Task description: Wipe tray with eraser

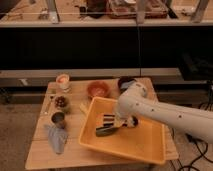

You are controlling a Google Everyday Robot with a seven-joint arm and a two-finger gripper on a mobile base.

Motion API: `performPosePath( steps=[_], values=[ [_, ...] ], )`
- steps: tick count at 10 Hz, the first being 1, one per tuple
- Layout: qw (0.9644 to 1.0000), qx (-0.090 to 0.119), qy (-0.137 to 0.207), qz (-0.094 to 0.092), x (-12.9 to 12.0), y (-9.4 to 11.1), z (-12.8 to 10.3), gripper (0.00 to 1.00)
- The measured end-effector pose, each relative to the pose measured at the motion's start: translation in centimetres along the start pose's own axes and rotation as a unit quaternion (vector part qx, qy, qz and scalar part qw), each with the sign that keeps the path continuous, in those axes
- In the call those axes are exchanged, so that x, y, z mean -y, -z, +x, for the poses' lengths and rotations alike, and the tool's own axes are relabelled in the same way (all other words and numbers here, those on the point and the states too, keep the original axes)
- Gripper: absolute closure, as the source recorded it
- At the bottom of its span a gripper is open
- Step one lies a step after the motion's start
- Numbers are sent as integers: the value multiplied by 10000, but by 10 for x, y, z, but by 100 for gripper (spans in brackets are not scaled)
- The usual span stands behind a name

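The yellow-orange tray (135,145) lies on the right half of the wooden table (42,152), tilted slightly to the table's edges. The small black-and-white striped fingers of my gripper are inside the tray near its left wall. My white arm reaches in from the right, and my gripper (121,123) is down inside the tray, right above a dark elongated object. The dark elongated object (106,131) lies on the tray floor.
A reddish-brown bowl (98,89) stands behind the tray. A white cup (63,80), a small dark jar (62,102), a metal cup (58,118) and a blue-grey cloth (57,138) line the table's left side. A dark shelf runs behind the table.
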Motion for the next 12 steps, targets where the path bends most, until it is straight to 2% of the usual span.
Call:
performPosePath(
  steps=[2, 4, 6, 7, 10, 12],
  values=[
    [9997, 83, 144, -175, -38, 0, -1, 89],
    [9994, 80, 206, -273, -60, 4, 10, 89],
    [9993, -11, 198, -307, -71, 10, 33, 89],
    [9993, -135, 113, -315, -74, 14, 56, 89],
    [9986, -417, -227, -247, -59, 20, 112, 89],
    [9976, -588, -347, -152, -23, 15, 134, 89]
  ],
)
